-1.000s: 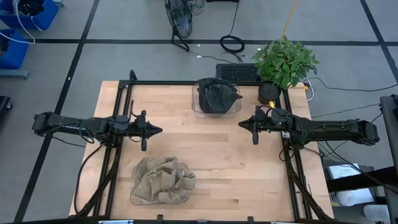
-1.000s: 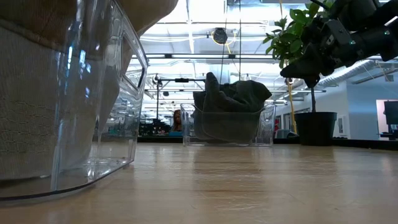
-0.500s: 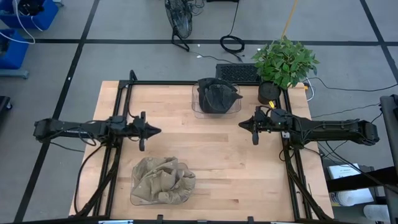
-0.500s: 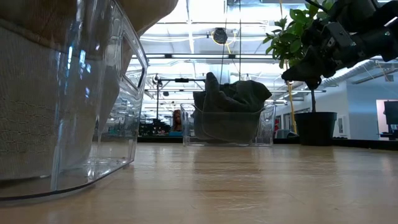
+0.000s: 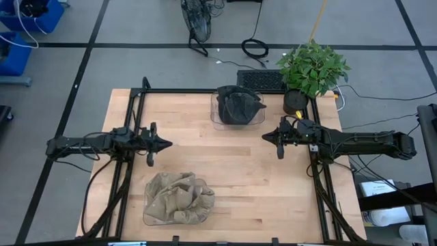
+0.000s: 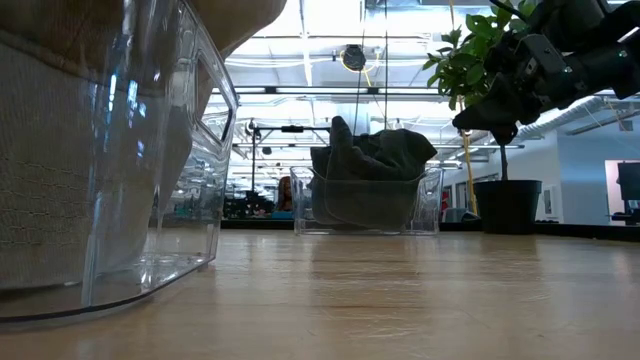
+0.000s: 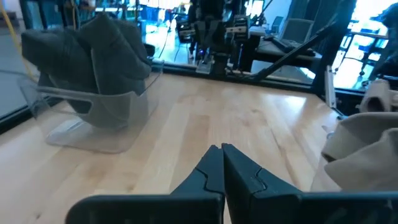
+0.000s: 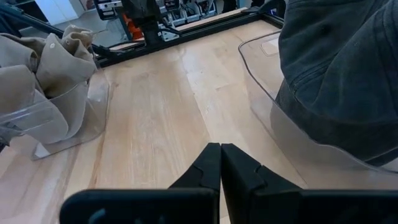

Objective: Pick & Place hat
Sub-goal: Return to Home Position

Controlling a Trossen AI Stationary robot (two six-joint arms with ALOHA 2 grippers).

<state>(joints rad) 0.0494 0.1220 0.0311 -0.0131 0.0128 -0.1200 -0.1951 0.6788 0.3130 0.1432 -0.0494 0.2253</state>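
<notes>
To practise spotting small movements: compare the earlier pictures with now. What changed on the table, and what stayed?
The left pincer, shut and empty, has drawn back slightly toward its side of the wooden table. Nothing was grasped or released. Unchanged: the shut right pincer, the crumpled tan fabric caps in their clear plastic bin, the dark gray fabric cap in its clear bin.

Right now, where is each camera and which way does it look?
High view: above the table, looking down; left gripper, right gripper show.
Low view: at tabletop height, facing the dark gray cap; right gripper overhead.
Left wrist view: on that arm, facing that cap; own shut gripper shows.
Right wrist view: on that arm, facing the brown cap; own shut gripper.
Shared: low and left wrist see the dark gray cap.
</notes>
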